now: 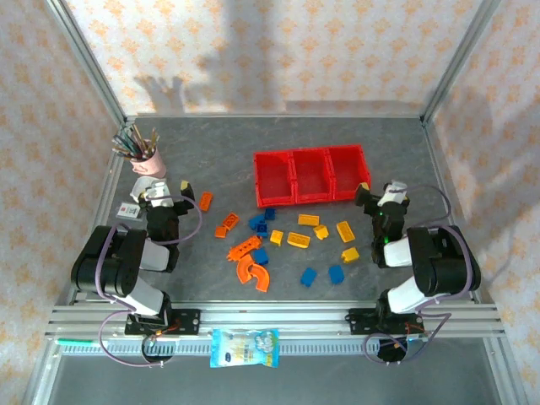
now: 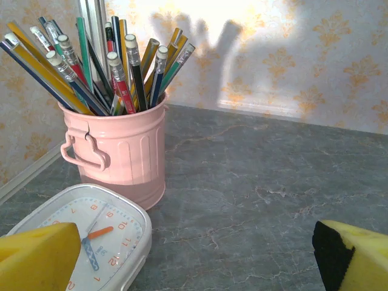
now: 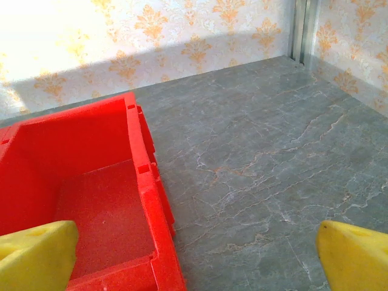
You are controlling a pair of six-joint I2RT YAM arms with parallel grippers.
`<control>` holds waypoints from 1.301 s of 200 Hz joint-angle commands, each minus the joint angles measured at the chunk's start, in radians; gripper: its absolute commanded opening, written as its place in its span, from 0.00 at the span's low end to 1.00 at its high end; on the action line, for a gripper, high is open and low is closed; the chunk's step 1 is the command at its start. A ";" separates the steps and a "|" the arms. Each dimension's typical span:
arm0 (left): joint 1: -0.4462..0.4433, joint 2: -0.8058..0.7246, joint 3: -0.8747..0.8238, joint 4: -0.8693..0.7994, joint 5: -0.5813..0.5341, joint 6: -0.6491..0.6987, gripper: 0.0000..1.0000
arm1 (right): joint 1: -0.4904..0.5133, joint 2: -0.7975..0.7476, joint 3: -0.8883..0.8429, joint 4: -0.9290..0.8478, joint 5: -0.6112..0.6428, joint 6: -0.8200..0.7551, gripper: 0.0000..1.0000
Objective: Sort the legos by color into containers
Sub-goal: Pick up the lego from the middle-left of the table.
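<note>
Orange, yellow and blue legos lie loose on the grey table in the top view, among them a curved orange one point(image 1: 252, 272), a blue one point(image 1: 309, 276) and a yellow one point(image 1: 345, 231). The containers point(image 1: 312, 175), three joined red bins, stand behind them; the right bin point(image 3: 145, 176) shows a bare floor. My left gripper point(image 1: 159, 196) point(image 2: 200, 254) rests at the left, open, with bare table between its yellow fingertips point(image 2: 36, 257). My right gripper point(image 1: 384, 198) point(image 3: 197, 254) sits just right of the bins, open, holding nothing.
A pink cup of pencils point(image 1: 145, 156) point(image 2: 118, 151) and a white clock point(image 2: 91, 236) stand right in front of my left gripper. A snack packet point(image 1: 245, 348) lies on the front rail. Metal frame posts and patterned walls close in the table.
</note>
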 commanded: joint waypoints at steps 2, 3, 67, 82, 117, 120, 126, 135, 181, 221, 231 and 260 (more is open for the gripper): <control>0.007 0.001 0.015 0.004 -0.011 -0.004 1.00 | 0.001 -0.004 0.013 0.043 -0.003 -0.013 1.00; 0.007 0.001 0.015 0.004 -0.011 -0.004 1.00 | 0.001 -0.004 0.012 0.041 -0.003 -0.014 1.00; 0.008 0.001 0.015 0.006 -0.010 -0.004 1.00 | 0.001 -0.004 0.012 0.040 -0.004 -0.014 1.00; 0.008 0.001 0.015 0.005 -0.011 -0.004 1.00 | 0.001 -0.004 0.012 0.043 -0.003 -0.013 1.00; 0.007 0.001 0.015 0.006 -0.011 -0.004 1.00 | 0.001 -0.004 0.012 0.042 -0.003 -0.013 1.00; 0.007 0.001 0.015 0.005 -0.010 -0.004 1.00 | 0.002 -0.004 0.012 0.042 -0.003 -0.013 1.00; 0.008 0.001 0.015 0.005 -0.011 -0.004 1.00 | 0.001 -0.004 0.012 0.041 -0.003 -0.013 1.00; 0.007 0.001 0.015 0.005 -0.010 -0.004 1.00 | 0.001 -0.004 0.012 0.042 -0.004 -0.013 1.00; 0.008 0.001 0.013 0.008 -0.023 -0.007 1.00 | 0.001 -0.004 0.012 0.041 -0.004 -0.013 1.00; 0.007 0.001 0.013 0.010 -0.024 -0.007 1.00 | 0.000 -0.006 0.009 0.044 -0.004 -0.014 1.00; 0.007 -0.003 0.011 0.011 -0.024 -0.007 1.00 | 0.000 -0.008 0.012 0.038 -0.004 -0.013 1.00; 0.008 -0.062 -0.012 0.004 -0.022 -0.010 1.00 | 0.000 -0.053 0.034 -0.034 0.012 -0.004 1.00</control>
